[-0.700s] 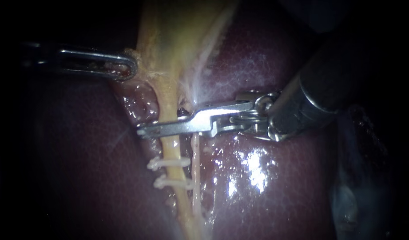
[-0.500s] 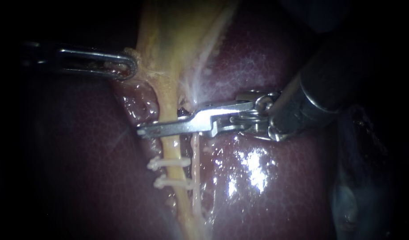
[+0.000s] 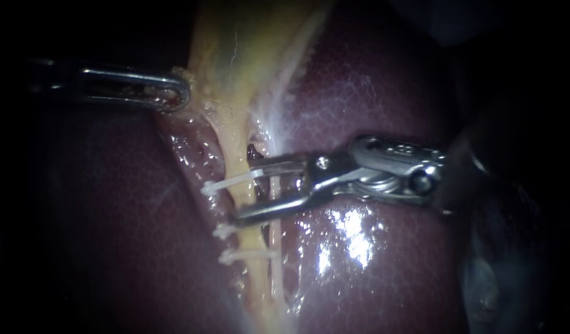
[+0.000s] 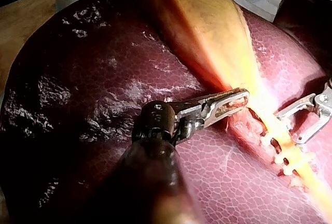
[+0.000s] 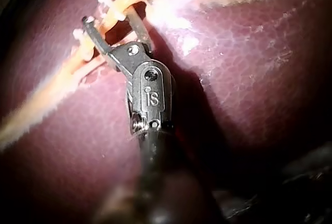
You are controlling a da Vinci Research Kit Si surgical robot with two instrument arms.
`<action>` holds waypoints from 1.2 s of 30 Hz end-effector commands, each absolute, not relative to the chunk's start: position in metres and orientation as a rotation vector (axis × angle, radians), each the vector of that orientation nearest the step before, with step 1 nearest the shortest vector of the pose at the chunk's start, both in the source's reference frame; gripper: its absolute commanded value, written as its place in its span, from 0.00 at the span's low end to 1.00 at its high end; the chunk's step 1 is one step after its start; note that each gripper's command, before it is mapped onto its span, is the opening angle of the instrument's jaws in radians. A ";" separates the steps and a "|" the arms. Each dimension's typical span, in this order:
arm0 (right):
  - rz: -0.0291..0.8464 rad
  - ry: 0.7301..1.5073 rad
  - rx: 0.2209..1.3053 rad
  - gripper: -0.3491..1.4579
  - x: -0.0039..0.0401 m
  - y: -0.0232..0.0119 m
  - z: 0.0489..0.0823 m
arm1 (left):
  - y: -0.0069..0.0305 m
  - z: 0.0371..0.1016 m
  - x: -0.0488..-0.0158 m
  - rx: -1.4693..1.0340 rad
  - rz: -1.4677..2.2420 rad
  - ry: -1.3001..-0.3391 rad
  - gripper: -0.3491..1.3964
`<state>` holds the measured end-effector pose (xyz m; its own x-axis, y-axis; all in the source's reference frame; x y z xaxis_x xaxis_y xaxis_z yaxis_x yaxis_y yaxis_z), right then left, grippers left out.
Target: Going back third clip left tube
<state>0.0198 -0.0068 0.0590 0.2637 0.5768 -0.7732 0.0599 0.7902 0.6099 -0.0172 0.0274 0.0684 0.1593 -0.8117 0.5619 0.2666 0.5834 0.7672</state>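
Endoscope: the right instrument [image 3: 243, 194] now has its jaws spread open either side of the left tube [image 3: 234, 151], not squeezed across it like half a second ago. A third clip [image 3: 226, 182] sits on that tube, just above two older clips [image 3: 226, 232]. Left wrist view: the left instrument [image 3: 170, 93] is clamped on the gallbladder [image 3: 235, 49] edge beside the tube. Right wrist view: jaws apart, tube between. The clip looks placed, so backing out's next.

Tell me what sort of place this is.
Likely a bench-top surgical practice rig: a liver lies bare on a wooden-looking board; the left instrument grips the gallbladder, the right instrument straddles a clipped tube.
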 end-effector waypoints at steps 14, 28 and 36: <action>0.203 1.227 0.408 0.47 0.0114 -0.0074 0.0530 | 0.0274 0.0685 -0.0172 0.572 -0.832 -1.169 0.00; 0.203 1.178 0.399 0.47 0.0097 -0.0075 0.0525 | 0.0266 0.0697 -0.0185 0.558 -0.832 -1.169 0.00; 0.202 1.179 0.400 0.47 0.0094 -0.0076 0.0524 | 0.0261 0.0718 -0.0209 0.558 -0.820 -1.163 0.00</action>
